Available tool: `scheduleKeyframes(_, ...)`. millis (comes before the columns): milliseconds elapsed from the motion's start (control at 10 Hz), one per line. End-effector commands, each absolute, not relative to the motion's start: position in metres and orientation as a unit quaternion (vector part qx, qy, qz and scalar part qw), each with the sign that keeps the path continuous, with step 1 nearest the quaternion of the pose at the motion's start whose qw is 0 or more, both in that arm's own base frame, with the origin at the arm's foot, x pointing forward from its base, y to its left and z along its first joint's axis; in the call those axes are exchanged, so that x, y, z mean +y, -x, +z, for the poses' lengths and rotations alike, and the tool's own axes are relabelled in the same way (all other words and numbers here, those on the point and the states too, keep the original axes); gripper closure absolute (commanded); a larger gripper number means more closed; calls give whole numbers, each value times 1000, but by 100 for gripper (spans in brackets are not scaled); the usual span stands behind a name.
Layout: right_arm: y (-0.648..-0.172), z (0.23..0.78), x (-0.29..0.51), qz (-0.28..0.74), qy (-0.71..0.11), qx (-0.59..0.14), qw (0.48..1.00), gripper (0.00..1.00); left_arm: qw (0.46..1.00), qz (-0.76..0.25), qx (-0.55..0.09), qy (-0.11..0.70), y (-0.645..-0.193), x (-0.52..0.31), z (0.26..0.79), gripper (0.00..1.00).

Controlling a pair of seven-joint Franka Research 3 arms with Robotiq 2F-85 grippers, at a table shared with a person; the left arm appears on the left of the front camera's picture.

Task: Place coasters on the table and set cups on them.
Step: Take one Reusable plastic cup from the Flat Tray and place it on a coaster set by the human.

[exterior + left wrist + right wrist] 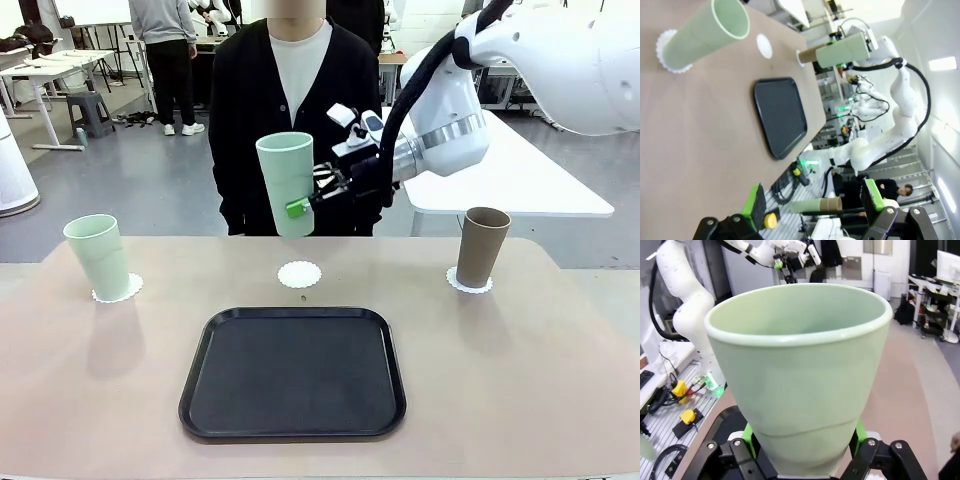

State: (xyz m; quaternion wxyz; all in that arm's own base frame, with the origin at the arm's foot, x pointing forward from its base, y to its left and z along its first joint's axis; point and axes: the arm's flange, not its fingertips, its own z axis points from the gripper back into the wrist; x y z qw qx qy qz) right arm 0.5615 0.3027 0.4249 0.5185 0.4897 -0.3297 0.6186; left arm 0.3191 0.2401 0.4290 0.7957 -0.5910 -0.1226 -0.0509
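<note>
Third cup held aloft by the right arm — middle coaster vacant.

The right gripper [305,203] was clamped on the lower body of a mint cup [286,183], upright in the air above the table's [560,400] far middle, presumably bound for the bare coaster [299,274] beyond the black tray [293,373]. The other mint cup [99,256] at far left and the brown cup [482,247] at far right stood on coasters. The left gripper [815,205] was spread wide, empty — apparently idle.
</note>
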Motion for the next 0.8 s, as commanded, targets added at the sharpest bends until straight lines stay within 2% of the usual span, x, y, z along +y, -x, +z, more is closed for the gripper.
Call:
scheduleKeyframes(0, -607, 431, 319, 605, -534, -304, 506, 19, 792, -53, -128, 594, -317, 240, 430, 0)
scheduleKeyframes(300, -640, 430, 318, 598, -543, -294, 512, 19, 792, -53, -128, 594, -317, 240, 430, 0)
scheduleKeyframes(500, -630, 435, 309, 612, -514, -297, 522, 19, 792, -53, -128, 594, -317, 240, 430, 0)
scheduleKeyframes(700, -633, 423, 316, 593, -542, -310, 508, 19, 792, -53, -128, 594, -317, 240, 430, 0)
